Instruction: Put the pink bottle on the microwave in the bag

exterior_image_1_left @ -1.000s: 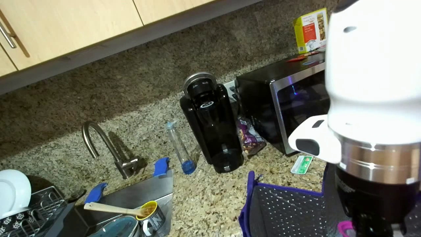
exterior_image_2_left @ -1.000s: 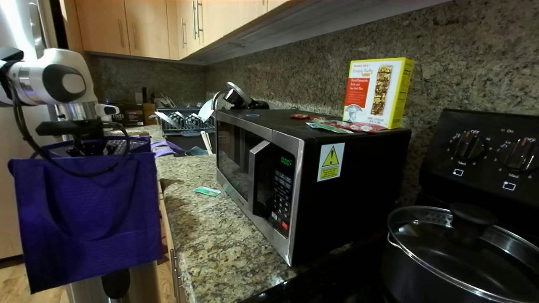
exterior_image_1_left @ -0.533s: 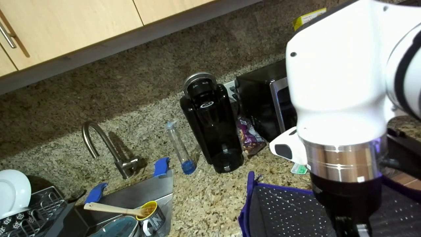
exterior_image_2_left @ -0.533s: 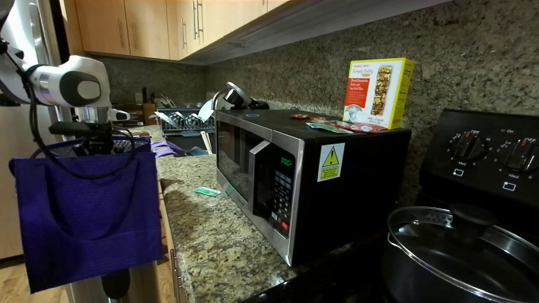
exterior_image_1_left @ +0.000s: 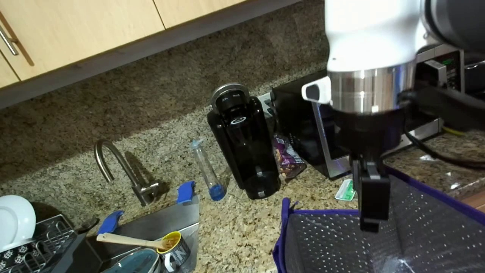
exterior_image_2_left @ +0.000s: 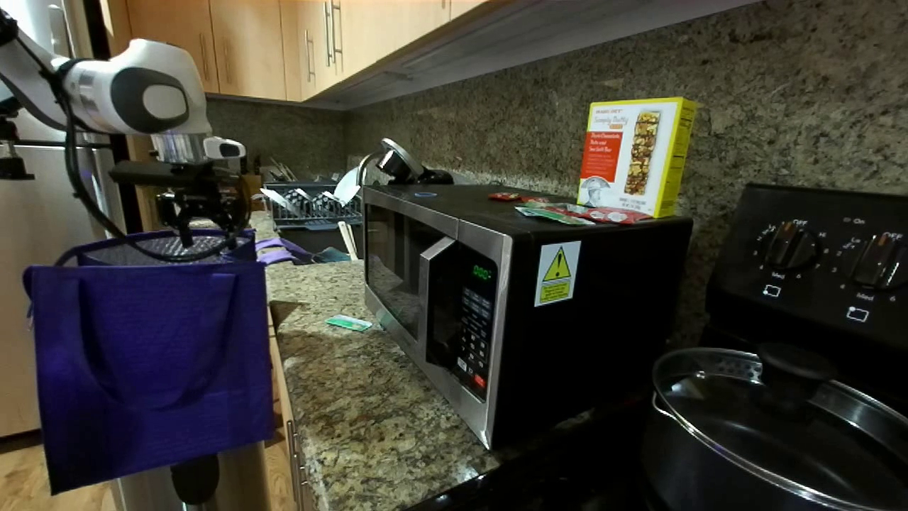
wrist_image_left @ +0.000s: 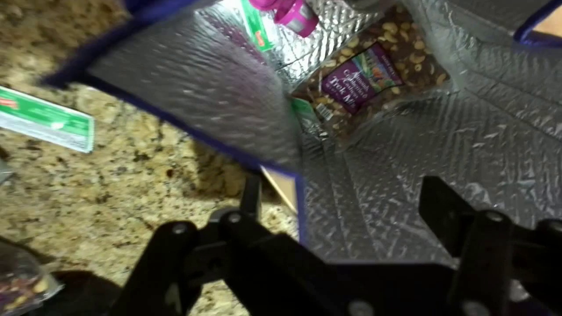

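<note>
The pink bottle [wrist_image_left: 300, 18] lies inside the bag on the silvery lining, near the top of the wrist view and partly cut off by the frame edge. The bag [exterior_image_2_left: 152, 341], purple outside, hangs with its mouth up beside the counter; an exterior view looks into its dark lining [exterior_image_1_left: 326, 235]. Over its mouth my gripper [exterior_image_2_left: 208, 238] points down. In the wrist view the gripper [wrist_image_left: 342, 184] is open, its fingers [wrist_image_left: 443, 206] wide apart with nothing between them. The microwave [exterior_image_2_left: 454, 284] stands on the counter, apart from the gripper.
A trail mix pack [wrist_image_left: 364, 74] lies in the bag near the bottle. On the counter are a green card [exterior_image_2_left: 349, 323] and a black coffee maker [exterior_image_1_left: 246, 144]. A yellow box [exterior_image_2_left: 635, 156] and packets [exterior_image_2_left: 553, 213] sit on the microwave. A lidded pot [exterior_image_2_left: 773, 426] stands in front.
My gripper has risen from inside the bag to above its mouth, shifting toward the counter. The pink part seen beside its fingers a second ago is now apart from it, in the bag.
</note>
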Robot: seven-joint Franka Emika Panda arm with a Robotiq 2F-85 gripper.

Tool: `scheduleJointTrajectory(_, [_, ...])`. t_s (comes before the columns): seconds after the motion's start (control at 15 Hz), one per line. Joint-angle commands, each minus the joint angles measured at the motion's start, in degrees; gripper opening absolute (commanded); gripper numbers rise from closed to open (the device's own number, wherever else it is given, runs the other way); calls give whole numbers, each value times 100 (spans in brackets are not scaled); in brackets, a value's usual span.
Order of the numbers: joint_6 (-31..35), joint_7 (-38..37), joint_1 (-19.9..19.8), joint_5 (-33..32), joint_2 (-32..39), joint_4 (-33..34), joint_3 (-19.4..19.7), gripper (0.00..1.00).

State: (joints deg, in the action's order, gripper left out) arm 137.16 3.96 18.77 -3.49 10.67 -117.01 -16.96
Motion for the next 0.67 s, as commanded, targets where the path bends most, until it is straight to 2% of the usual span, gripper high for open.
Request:
scheduleJointTrajectory(0.0, [-672, -577, -136, -264, -771, -21, 265, 100])
scheduleJointTrajectory(0.33, [-2306, -1012, -588, -494, -1296, 587, 662, 100])
scheduleJointTrajectory(0.6, [-2997, -1323, -1038, -450, -1241, 1082, 1009, 100])
